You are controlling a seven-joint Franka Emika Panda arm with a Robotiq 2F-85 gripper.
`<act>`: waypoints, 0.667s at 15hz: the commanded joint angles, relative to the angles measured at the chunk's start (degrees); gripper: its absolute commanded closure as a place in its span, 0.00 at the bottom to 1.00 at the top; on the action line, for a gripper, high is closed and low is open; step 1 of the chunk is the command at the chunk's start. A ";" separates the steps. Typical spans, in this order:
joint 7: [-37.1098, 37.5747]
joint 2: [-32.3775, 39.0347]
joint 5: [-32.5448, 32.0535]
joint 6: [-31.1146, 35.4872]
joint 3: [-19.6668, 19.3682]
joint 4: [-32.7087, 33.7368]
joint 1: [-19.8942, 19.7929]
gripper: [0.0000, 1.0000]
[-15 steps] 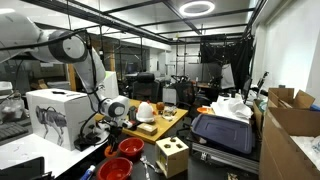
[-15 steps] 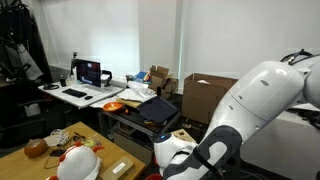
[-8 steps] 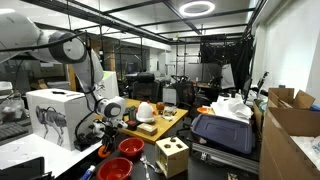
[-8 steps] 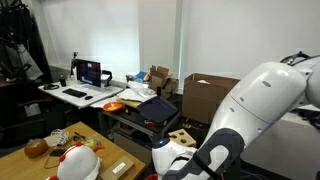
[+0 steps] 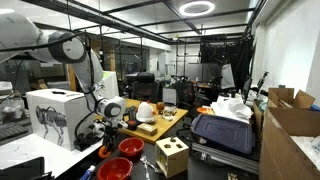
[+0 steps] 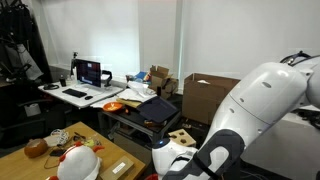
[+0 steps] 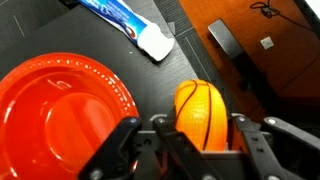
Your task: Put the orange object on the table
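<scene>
In the wrist view my gripper (image 7: 200, 130) is shut on the orange object (image 7: 198, 104), a small ball with black seams like a mini basketball, gripped on both sides. It hangs just above a dark surface, beside a red bowl (image 7: 60, 110). In an exterior view the gripper (image 5: 108, 128) is low, just left of the two red bowls (image 5: 130, 147); the orange object shows there as a small blob at the fingertips. A pale tabletop (image 5: 28, 152) shows at the lower left. In an exterior view only the white arm (image 6: 262, 105) shows.
A toothpaste tube (image 7: 128, 25) lies beyond the bowl. A light wooden box with holes (image 5: 171, 155) stands right of the bowls. A yellowish board (image 5: 160, 125) carries a white helmet. A white carton (image 5: 55, 115) stands at left, a black case (image 5: 222, 132) at right.
A second ago the gripper stood slightly further right; it moved level, away from the bowls. It has moved only slowly in the last half second.
</scene>
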 commanded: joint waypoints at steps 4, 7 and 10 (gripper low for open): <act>6.64 -1.15 -2.22 0.20 -3.30 -1.17 3.21 0.93; 7.47 -1.20 -2.24 -0.10 -3.06 -1.18 3.18 0.93; 7.76 -1.11 -2.40 -0.50 -2.92 -1.03 3.15 0.93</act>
